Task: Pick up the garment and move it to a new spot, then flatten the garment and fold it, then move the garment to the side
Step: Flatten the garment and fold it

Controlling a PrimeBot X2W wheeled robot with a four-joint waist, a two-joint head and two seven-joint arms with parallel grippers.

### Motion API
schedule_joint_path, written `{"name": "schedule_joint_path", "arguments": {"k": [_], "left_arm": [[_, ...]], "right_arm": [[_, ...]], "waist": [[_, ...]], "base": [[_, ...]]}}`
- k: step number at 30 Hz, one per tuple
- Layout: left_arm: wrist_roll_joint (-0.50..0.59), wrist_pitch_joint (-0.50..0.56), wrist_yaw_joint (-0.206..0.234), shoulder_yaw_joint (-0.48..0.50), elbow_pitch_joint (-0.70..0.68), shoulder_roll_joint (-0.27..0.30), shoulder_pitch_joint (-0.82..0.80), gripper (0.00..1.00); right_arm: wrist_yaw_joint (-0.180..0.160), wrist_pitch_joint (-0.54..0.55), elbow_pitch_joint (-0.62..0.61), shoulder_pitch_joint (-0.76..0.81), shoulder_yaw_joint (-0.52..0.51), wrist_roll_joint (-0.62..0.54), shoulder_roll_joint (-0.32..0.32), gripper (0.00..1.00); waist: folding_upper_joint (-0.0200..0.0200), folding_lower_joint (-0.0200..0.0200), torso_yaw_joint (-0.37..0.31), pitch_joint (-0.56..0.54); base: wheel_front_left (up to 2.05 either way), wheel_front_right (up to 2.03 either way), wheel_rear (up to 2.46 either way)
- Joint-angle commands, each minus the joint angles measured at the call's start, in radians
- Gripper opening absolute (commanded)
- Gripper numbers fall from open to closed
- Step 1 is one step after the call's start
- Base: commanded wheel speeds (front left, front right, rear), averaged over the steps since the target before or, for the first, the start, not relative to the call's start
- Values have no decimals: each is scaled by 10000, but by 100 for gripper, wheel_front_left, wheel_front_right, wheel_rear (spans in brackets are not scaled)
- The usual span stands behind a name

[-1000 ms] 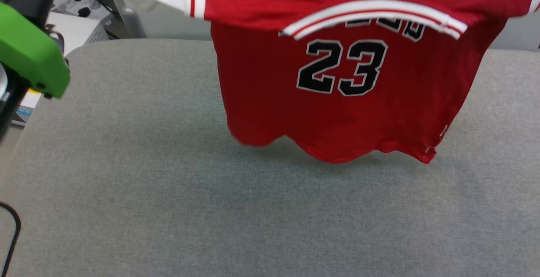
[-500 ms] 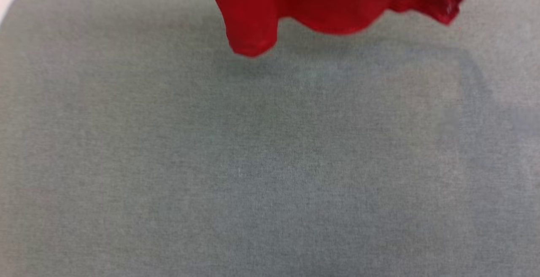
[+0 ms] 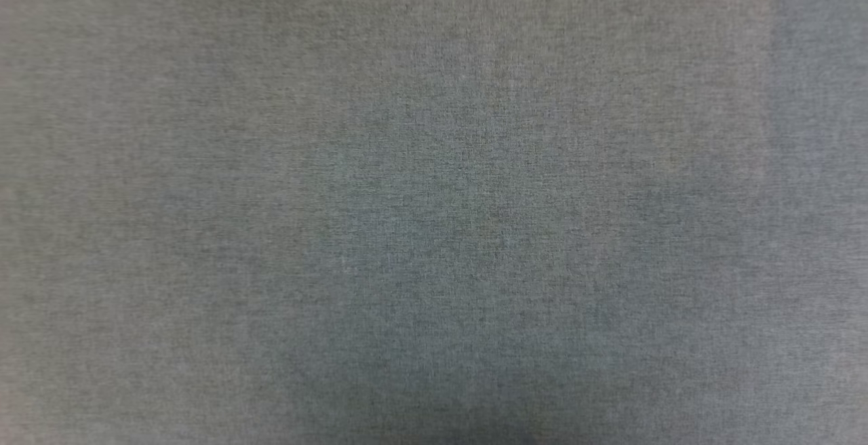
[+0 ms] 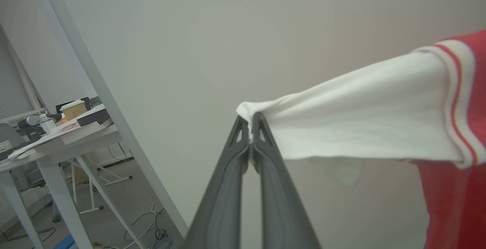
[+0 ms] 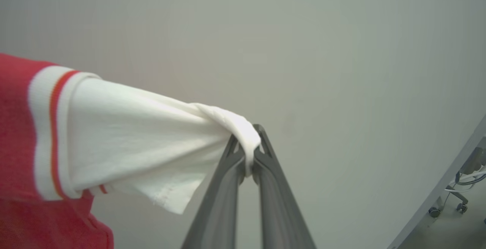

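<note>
The garment [image 4: 364, 123] is a red shirt with white sleeves and red-white striped trim, held up in the air against a pale wall. In the left wrist view my left gripper [image 4: 250, 122] is shut on the end of one white sleeve, which stretches away to the right toward the red body. In the right wrist view my right gripper [image 5: 247, 135] is shut on the bunched end of the other white sleeve of the garment [image 5: 133, 135], which stretches to the left. The head view looks down on the grey cloth table top [image 3: 434, 201].
A white desk [image 4: 57, 139] with a paper cup and clutter stands at the left in the left wrist view, with cables on the floor below and a slanted white post [image 4: 98, 89] beside it. A wheeled stand base [image 5: 455, 199] sits at the lower right in the right wrist view.
The head camera's picture has shifted: the hanging red garment slid up and out of the top of the head view, leaving grey table top.
</note>
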Motion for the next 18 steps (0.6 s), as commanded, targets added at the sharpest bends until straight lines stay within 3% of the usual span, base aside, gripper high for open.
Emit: {"name": "schedule_joint_path", "arguments": {"k": [1,10,18], "left_arm": [[260,-447,66,-7,309,-13,-321,0],[317,-1883,-31,-658,2234,-603,-142,0],[-407,-3345,-67,-906,3270,-1325,2625,0]], "right_arm": [[-21,-257,321,-176,-168,-164,73,0],[-21,-1264,1535,403,320,-394,382,0],[-21,-1394,2054,2797,1119,584,179,0]], "waist": [[0,-3,-249,940],[0,-3,36,1085],[0,-3,293,330]], "base": [[0,0,0],[0,0,0],[0,0,0]]}}
